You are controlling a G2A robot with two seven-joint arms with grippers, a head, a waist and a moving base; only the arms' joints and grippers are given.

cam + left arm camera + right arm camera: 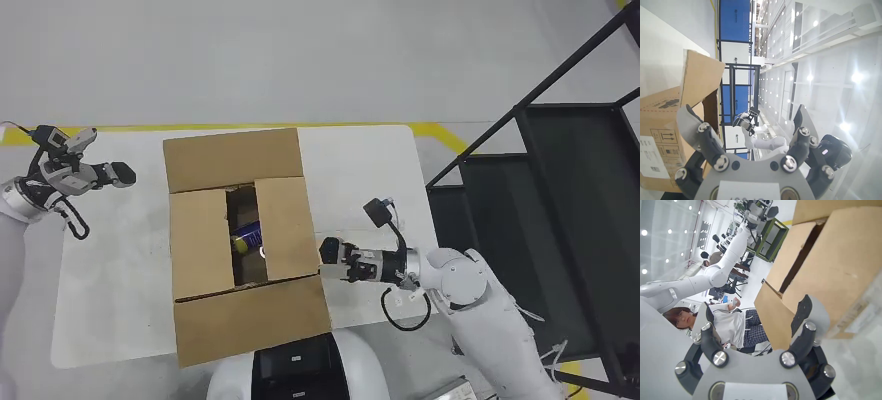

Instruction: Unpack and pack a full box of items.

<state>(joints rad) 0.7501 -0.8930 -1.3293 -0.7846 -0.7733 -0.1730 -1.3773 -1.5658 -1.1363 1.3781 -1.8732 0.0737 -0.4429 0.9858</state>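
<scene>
A brown cardboard box (245,245) stands mid-table with its far and near flaps folded outward and its side flaps folded in. Through the gap between the side flaps I see a yellow and blue item (244,240) inside; the other contents are hidden. My right gripper (328,248) is open and sits right at the box's right side, beside the right flap (288,228). In the right wrist view the open gripper (755,303) faces the box wall (829,272) and holds nothing. My left gripper (122,174) hovers open and empty off the table's far left corner, apart from the box (662,121); its fingers (687,113) are spread wide.
The white table (110,300) has bare room to the left and right of the box. A black metal stair frame (540,200) stands close by the table's right side. The near flap (250,320) overhangs the table's front edge.
</scene>
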